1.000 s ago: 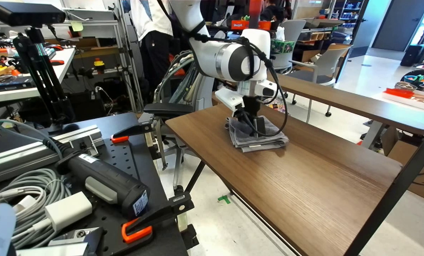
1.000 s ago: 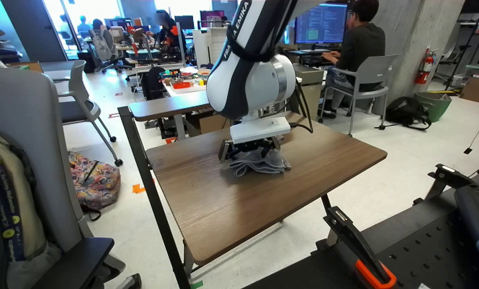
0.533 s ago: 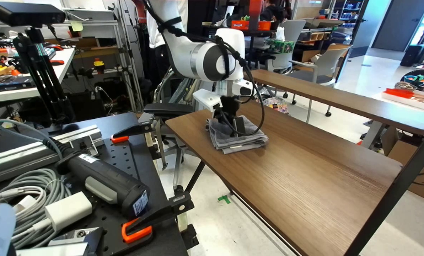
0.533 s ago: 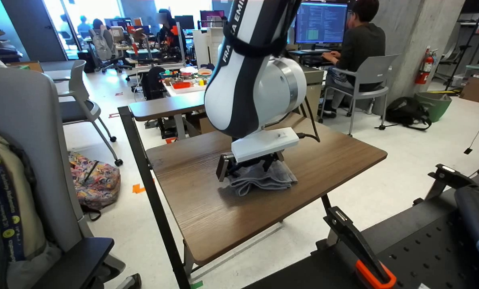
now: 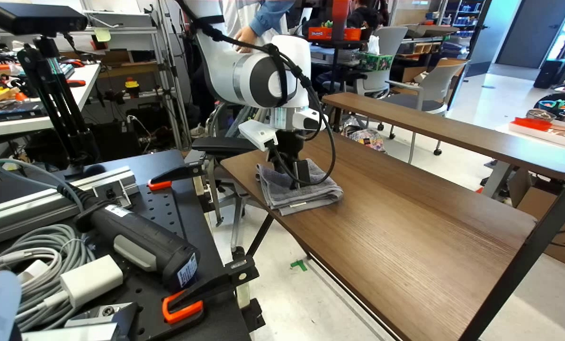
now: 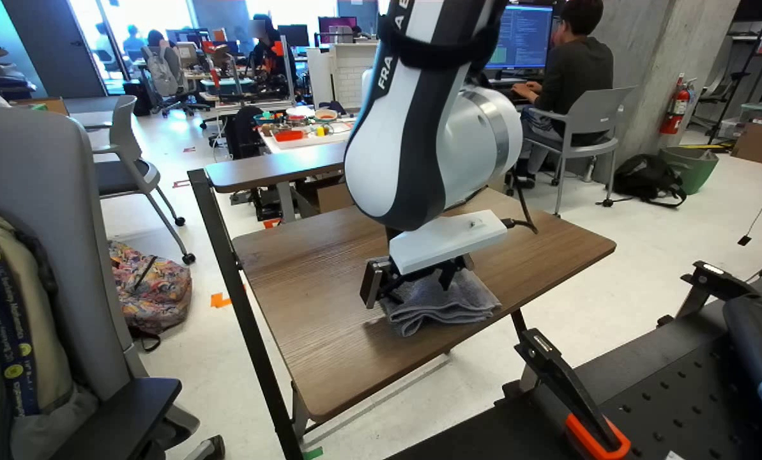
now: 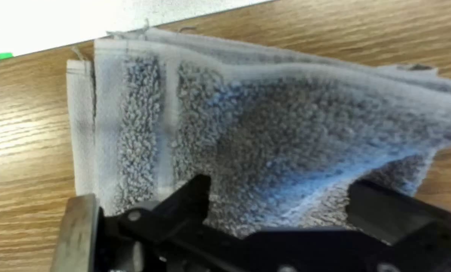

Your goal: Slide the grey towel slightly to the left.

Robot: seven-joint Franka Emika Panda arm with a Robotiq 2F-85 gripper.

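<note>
The grey towel (image 5: 310, 201) lies folded on the brown tabletop (image 5: 405, 237), close to the table edge. It also shows in an exterior view (image 6: 451, 306), with rumpled layers on its near side. My gripper (image 6: 419, 284) is down on the towel from above. In the wrist view my gripper (image 7: 279, 181) is open, its black fingers wide apart with towel surface between and below them. The towel (image 7: 304, 109) fills the middle of that view, its upper left corner near the table edge. The fingertips' contact with the cloth is partly hidden.
A black bench with a scanner (image 5: 140, 241), cables and orange-tipped clamps (image 5: 183, 308) stands beside the table. An office chair (image 5: 225, 144) is behind the table's end. A dark post (image 6: 246, 306) rises at the opposite end. A person's hand (image 5: 246, 39) is near the arm.
The gripper and the towel have moved together across the table, leftward and nearer in an exterior view, toward the table's long edge. The gripper stays down on the towel. A person's hand has appeared behind the arm.
</note>
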